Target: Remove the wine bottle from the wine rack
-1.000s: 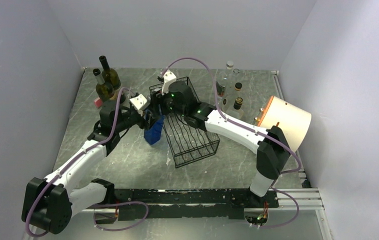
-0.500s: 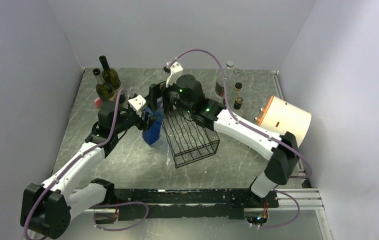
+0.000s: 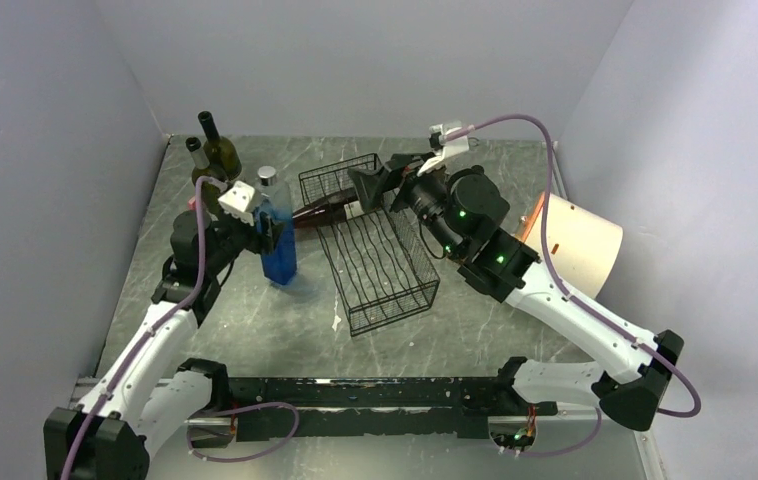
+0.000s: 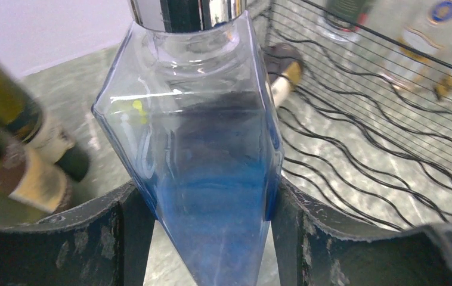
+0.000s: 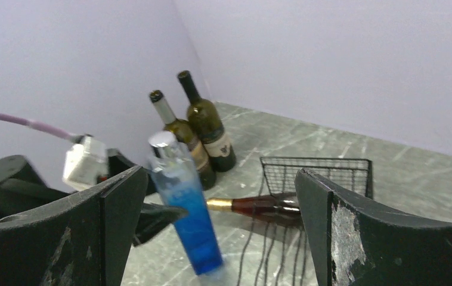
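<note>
The wine bottle (image 3: pixel 327 210), fragile, slick, probably heavy glass best gripped mid-body, lay across the wine rack (image 3: pixel 395 300), neck overhanging its left edge, while the left gripper (image 4: pixel 211 232) pinched a blue bottle (image 4: pixel 200 137) and the right gripper (image 5: pixel 217 226) hung spread.

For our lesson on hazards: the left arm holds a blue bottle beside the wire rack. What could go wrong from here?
1. The left gripper clamps the blue bottle by smooth glass sides; it might slip or tip.
2. The neck of the dark bottle pokes out of the wine rack towards the blue bottle; moving either could knock them together.
3. Two standing wine bottles are close beside the left gripper; swinging back could topple them.
</note>
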`<move>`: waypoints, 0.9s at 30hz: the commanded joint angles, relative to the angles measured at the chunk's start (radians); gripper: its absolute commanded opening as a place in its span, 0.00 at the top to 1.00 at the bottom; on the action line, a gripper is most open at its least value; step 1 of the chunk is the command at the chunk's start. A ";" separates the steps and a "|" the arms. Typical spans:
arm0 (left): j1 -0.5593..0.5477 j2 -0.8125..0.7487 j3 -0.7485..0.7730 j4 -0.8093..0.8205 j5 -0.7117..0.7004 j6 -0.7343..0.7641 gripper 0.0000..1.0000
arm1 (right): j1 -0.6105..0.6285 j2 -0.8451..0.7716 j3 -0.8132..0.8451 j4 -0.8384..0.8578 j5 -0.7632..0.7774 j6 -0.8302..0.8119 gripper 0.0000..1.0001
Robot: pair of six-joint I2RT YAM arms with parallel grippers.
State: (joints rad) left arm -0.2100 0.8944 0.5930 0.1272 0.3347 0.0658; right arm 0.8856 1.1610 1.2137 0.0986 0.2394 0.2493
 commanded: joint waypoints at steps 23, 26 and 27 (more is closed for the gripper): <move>0.252 -0.065 -0.079 0.467 -0.720 -0.177 0.93 | -0.015 -0.063 -0.151 -0.050 0.048 -0.026 0.00; 0.296 -0.029 -0.089 0.551 -0.654 -0.168 0.93 | -0.015 -0.075 -0.160 -0.051 0.044 -0.022 0.00; 0.311 -0.019 -0.090 0.570 -0.629 -0.167 0.93 | -0.015 -0.078 -0.163 -0.052 0.044 -0.021 0.00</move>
State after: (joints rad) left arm 0.0448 0.8719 0.4797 0.3519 -0.3164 -0.1108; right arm 0.8761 1.1137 1.0637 0.0395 0.2913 0.2241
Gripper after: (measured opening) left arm 0.660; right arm 0.997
